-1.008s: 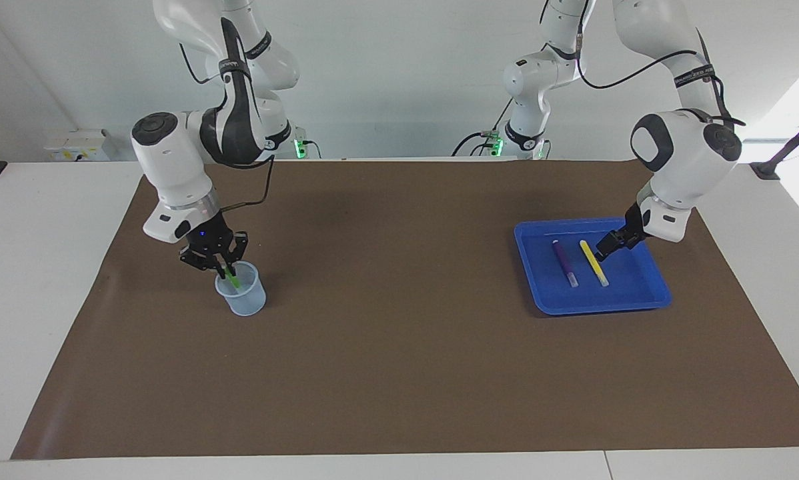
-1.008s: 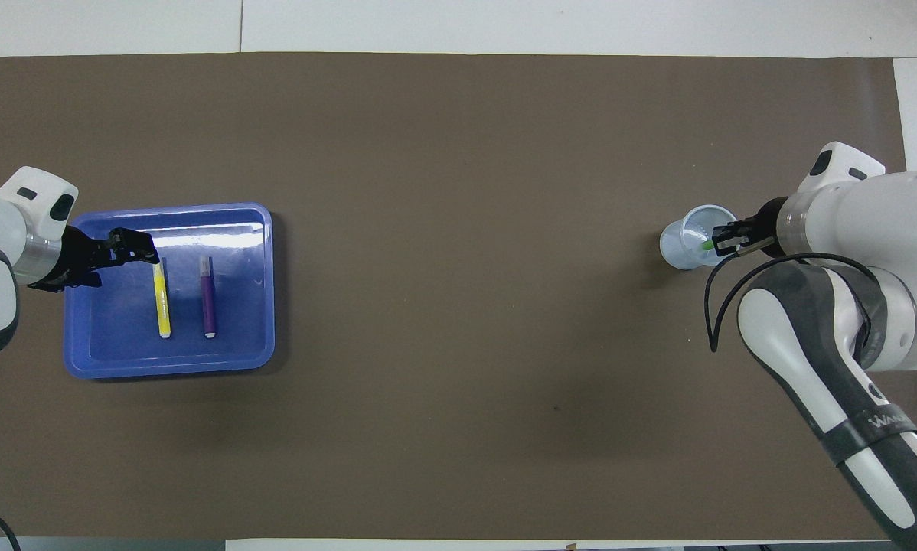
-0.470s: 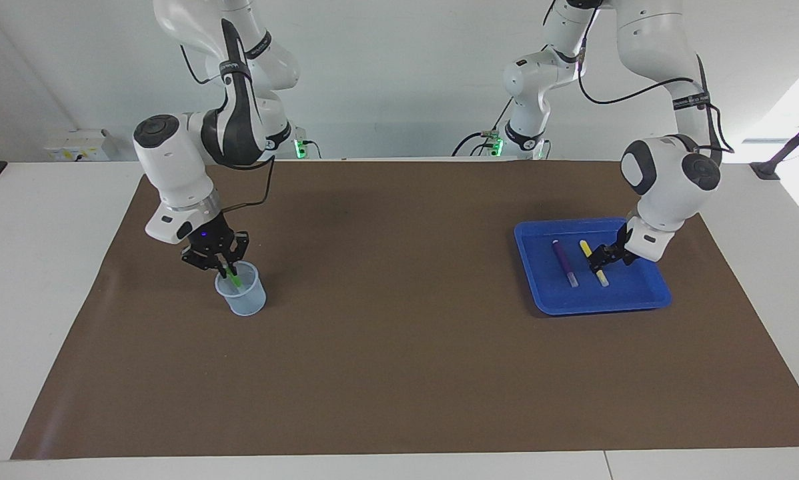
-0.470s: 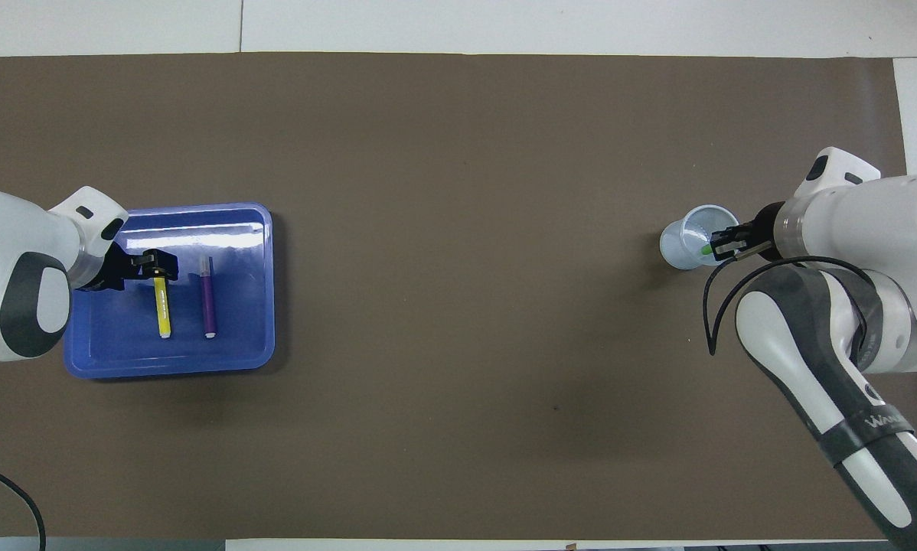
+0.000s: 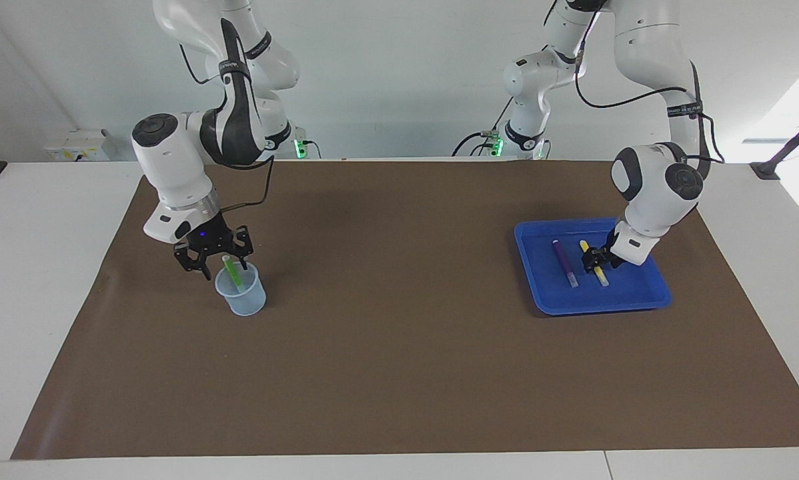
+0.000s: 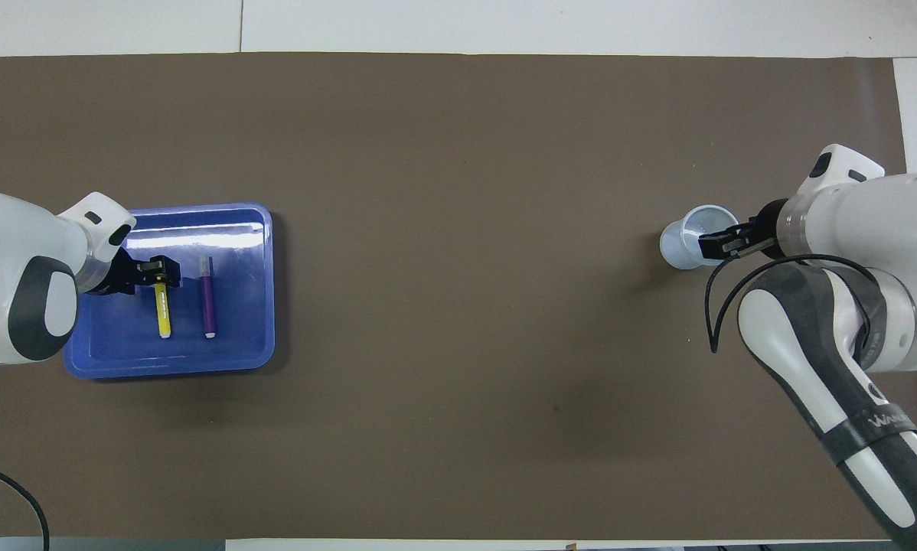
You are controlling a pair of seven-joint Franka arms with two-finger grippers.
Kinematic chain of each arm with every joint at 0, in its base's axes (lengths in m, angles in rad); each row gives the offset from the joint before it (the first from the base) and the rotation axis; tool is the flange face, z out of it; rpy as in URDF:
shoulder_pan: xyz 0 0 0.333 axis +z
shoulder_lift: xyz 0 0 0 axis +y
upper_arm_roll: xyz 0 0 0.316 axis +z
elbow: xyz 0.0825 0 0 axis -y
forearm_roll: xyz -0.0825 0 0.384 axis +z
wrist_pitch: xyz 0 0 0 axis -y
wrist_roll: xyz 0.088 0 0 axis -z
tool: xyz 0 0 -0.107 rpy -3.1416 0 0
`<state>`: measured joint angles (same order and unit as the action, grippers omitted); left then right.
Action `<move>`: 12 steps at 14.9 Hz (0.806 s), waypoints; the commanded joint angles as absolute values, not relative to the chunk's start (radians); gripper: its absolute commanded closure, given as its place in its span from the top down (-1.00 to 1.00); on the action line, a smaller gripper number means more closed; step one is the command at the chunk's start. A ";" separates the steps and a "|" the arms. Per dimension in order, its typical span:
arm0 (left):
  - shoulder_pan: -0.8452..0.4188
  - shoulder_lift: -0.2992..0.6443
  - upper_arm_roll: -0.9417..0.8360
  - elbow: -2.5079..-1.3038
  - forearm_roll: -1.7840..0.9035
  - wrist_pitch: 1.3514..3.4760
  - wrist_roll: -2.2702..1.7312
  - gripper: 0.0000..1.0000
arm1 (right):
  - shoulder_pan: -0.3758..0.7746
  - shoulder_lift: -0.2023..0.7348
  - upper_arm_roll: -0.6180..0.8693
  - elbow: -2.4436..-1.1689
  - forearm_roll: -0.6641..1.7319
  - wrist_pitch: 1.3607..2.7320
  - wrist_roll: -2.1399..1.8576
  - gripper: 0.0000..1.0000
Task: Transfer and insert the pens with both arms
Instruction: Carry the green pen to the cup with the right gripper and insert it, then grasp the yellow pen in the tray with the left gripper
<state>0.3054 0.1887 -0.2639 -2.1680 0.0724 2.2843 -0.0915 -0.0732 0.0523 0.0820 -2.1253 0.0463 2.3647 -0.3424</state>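
The green pen [image 5: 231, 270] stands tilted in a clear plastic cup [image 5: 241, 298] toward the right arm's end of the table. My right gripper [image 5: 215, 257] hangs open just above the cup's rim and holds nothing. In the overhead view the right gripper [image 6: 722, 244] covers the part of the cup [image 6: 684, 243] nearer to the robots, and the green pen is hidden. The yellow pen [image 5: 600, 275] and the purple pen [image 5: 564, 262] lie side by side in a blue tray [image 5: 599, 305]. My left gripper [image 5: 595, 259] is down in the tray, open, with a finger on each side of the yellow pen [image 6: 163, 310].
A brown mat [image 5: 399, 347] covers most of the white table. The white lower parts of my two arms, with green lights [image 5: 497, 141], stand at the robots' edge. The purple pen [image 6: 208, 298] lies a finger's width from the left gripper [image 6: 161, 269], and the tray's walls [image 6: 168, 369] rise around both.
My right gripper has opened and let go of the green pen, which now stands in the cup. My left gripper has come down into the tray onto the yellow pen and narrowed around it.
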 commanded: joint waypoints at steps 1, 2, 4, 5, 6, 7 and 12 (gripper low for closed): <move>0.301 0.173 -0.261 -2.197 0.097 2.293 -0.084 0.38 | -0.087 0.071 0.087 -2.065 0.029 2.364 -0.304 1.00; 0.299 0.173 -0.261 -2.197 0.100 2.292 -0.084 0.24 | -0.087 0.069 0.087 -2.047 0.029 2.361 -0.284 1.00; 0.298 0.176 -0.261 -2.197 0.100 2.293 -0.086 -0.20 | -0.086 0.064 0.086 -2.001 0.029 2.315 -0.243 1.00; 0.298 0.176 -0.261 -2.197 0.100 2.293 -0.086 -0.47 | -0.087 0.061 0.086 -1.967 0.029 2.271 -0.214 1.00; 0.299 0.176 -0.261 -2.197 0.100 2.293 -0.086 -0.74 | -0.087 0.060 0.083 -1.933 0.026 2.225 -0.180 1.00; 0.299 0.176 -0.261 -2.195 0.100 2.293 -0.086 -1.00 | -0.089 0.057 0.080 -1.896 0.026 2.174 -0.145 1.00; 0.310 0.178 -0.261 -2.189 0.100 2.290 -0.086 -1.00 | -0.092 0.055 0.072 -1.718 0.021 1.923 -0.074 1.00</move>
<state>0.3057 0.1862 -0.2665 -2.1780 0.0780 2.2844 -0.0890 -0.0798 0.0454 0.0680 -1.7898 0.0463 2.0076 -0.1060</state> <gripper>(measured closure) 0.833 0.000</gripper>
